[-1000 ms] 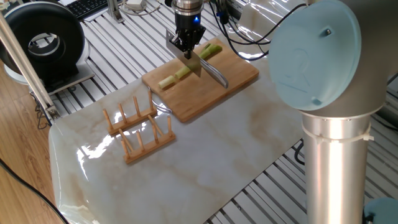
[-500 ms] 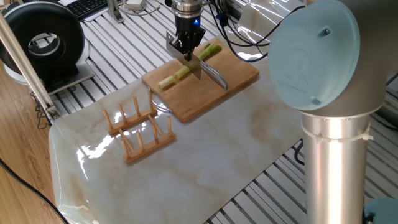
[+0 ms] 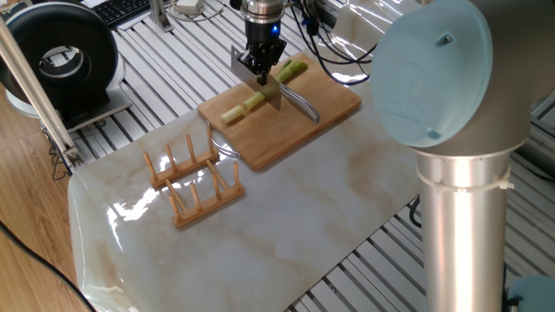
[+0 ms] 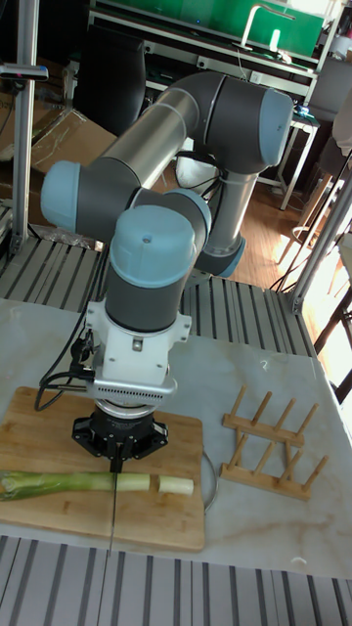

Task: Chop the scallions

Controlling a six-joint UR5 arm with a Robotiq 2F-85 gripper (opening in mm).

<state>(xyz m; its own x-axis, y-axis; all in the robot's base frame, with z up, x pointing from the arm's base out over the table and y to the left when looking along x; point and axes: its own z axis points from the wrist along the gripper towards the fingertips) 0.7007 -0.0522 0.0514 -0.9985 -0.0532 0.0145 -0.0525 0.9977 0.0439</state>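
Observation:
The scallions [image 3: 260, 97] lie as a long pale-green stalk and a short cut piece across the bamboo cutting board [image 3: 290, 134]. In the tall fixed view the scallions [image 4: 68, 483] show a short whitish piece cut off at the right end. My gripper [image 3: 260, 68] stands directly above the stalk, shut on a silver knife [image 3: 274, 94] whose blade points down onto the stalk. From the tall fixed view the gripper [image 4: 115, 454] holds the knife [image 4: 113, 494] edge-on, crossing the stalk near its whitish end on the cutting board [image 4: 59, 523].
A wooden peg rack [image 3: 192, 180] sits on the marble slab left of the board, also visible as the rack [image 4: 272, 445]. A black round device [image 3: 61, 61] stands at the back left. The arm's big grey-blue joint [image 3: 438, 78] fills the right foreground. Cables trail behind the board.
The big foreground joint has shifted slightly to the left. The gripper and knife stay almost in place over the stalk.

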